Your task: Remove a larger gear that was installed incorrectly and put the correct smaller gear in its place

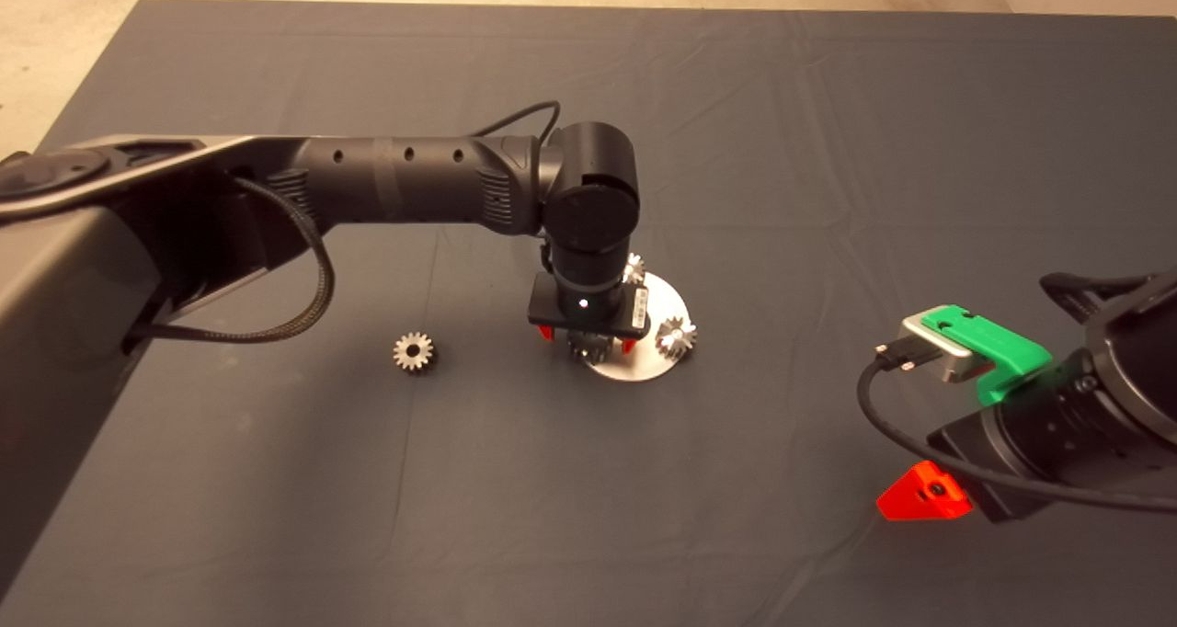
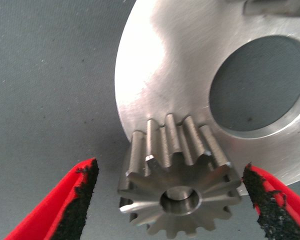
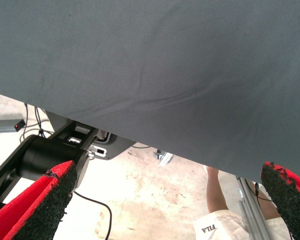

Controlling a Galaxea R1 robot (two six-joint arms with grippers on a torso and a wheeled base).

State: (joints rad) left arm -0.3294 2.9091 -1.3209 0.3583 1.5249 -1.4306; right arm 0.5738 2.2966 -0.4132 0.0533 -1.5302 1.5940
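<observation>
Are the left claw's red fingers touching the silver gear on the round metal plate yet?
Apart. In the left wrist view, the left claw is open around the silver steel toothed gear on the round metal plate, with mat visible between each black pad and the teeth.

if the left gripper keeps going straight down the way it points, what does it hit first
Most likely the gear standing on the round silver plate: it sits between the open left gripper fingers, though how far below them is unclear.

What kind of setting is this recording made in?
Probably a robot test bench in a lab or workshop: a dark mat over a table on bare concrete floor, steel gears on a round metal plate, cables and aluminium framing underneath.
</observation>
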